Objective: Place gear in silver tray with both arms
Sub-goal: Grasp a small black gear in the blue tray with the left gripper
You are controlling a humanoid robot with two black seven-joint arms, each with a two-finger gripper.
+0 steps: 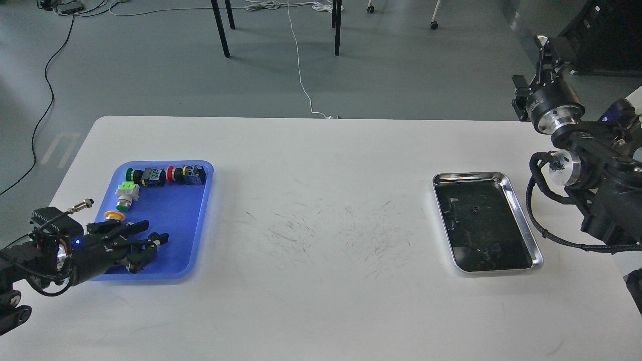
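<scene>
Our left gripper [153, 240] hangs low over the near end of the blue tray [200, 220], fingers spread apart with nothing between them that we can make out. Just behind it, a small part with a yellow cap [114, 215] lies on the tray floor. Up at the far end of that tray we've got a row of push-button parts: a green-and-white one [125, 193], a green-capped one with a dark body [145, 176], and a red-capped one with a dark body [185, 174].

Over on the other side, our right gripper [544, 47] is raised high, past the far right corner of the worktop [321, 301], and it's too small and dark for us to tell whether it's parted or closed.

Between the two arms, the silver tray [526, 225] sits flat on the worktop near the right edge, well apart from the blue tray. Nothing lies on its reflective bottom.
</scene>
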